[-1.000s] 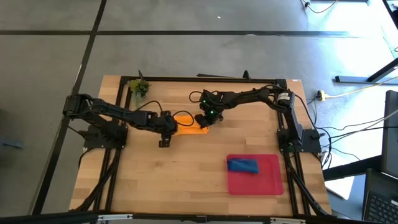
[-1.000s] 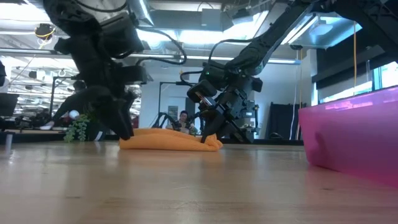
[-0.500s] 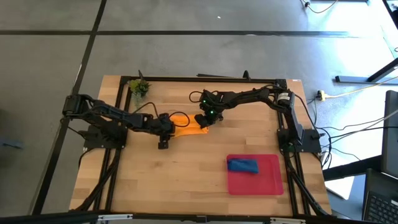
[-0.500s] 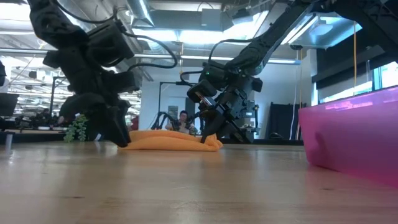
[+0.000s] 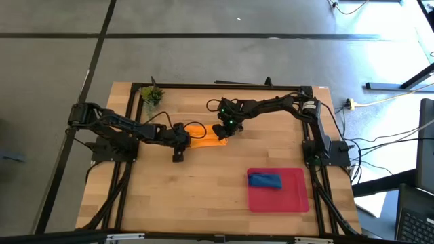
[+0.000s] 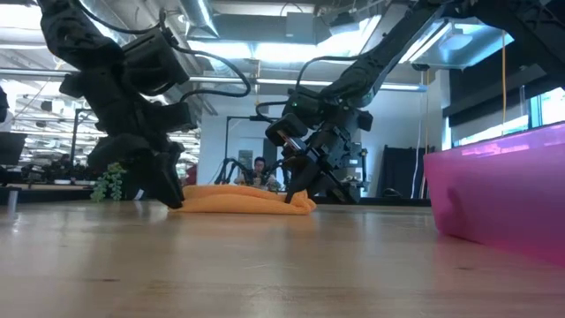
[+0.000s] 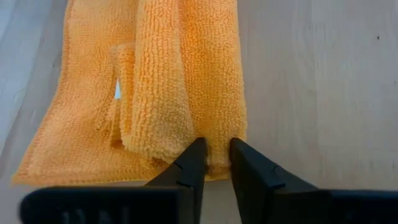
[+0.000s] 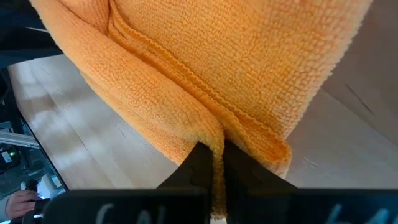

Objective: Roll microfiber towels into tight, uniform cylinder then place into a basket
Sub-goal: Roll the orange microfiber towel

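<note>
Two grippers are at the orange towel [image 5: 204, 135] mid-table: left gripper [image 7: 215, 157] is closing on one end, right gripper [image 8: 216, 163] pinches the opposite edge. Blue towel [image 5: 264, 179] lies well apart in red basket [image 5: 297, 198].

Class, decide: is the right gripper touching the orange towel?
Touching. The right wrist view shows the right gripper pinching a fold of the orange towel between its fingers.

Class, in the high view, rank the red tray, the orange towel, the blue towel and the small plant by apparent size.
1. red tray
2. orange towel
3. blue towel
4. small plant

The last two look close, so their order is unsure.
</note>
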Tool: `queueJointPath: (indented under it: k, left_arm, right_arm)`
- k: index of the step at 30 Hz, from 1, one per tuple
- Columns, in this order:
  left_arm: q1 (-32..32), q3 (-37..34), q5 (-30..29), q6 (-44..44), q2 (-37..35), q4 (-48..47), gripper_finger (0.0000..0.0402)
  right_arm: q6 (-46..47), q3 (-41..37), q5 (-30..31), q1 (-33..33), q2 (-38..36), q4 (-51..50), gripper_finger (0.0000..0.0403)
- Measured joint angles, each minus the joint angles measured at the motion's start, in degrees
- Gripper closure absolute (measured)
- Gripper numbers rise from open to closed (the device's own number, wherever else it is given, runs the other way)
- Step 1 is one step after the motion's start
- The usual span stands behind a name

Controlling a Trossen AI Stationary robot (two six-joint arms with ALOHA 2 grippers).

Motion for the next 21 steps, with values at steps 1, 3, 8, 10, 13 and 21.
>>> queueJointPath:
  k: [1,3,8,10,13,21]
  left_arm:
    - [0.0,0.0,-0.1,0.0,0.0,0.0,0.0348]
    - [0.0,0.0,-0.2,0.0,0.0,-0.1,0.0372]
    - [0.1,0.0,1.1,-1.3,0.0,-0.1,0.0396]
    - [0.2,0.0,4.0,-3.0,0.0,-0.1,0.0399]
    - [0.1,0.0,9.6,-5.4,0.0,0.0,0.0400]
    - [0.1,0.0,11.5,-8.7,0.0,0.0,0.0401]
  right_arm:
    - [0.0,0.0,0.0,0.0,0.0,0.0,0.0389]
    - [0.0,0.0,0.0,0.0,0.0,0.0,0.0389]
    - [0.0,0.0,-0.1,0.0,0.0,0.0,0.0389]
    - [0.0,0.0,-0.1,0.0,0.0,0.0,0.0389]
    - [-0.3,0.0,-0.1,0.0,0.0,0.0,0.0389]
    - [-1.5,0.0,0.1,0.0,0.0,0.1,0.0389]
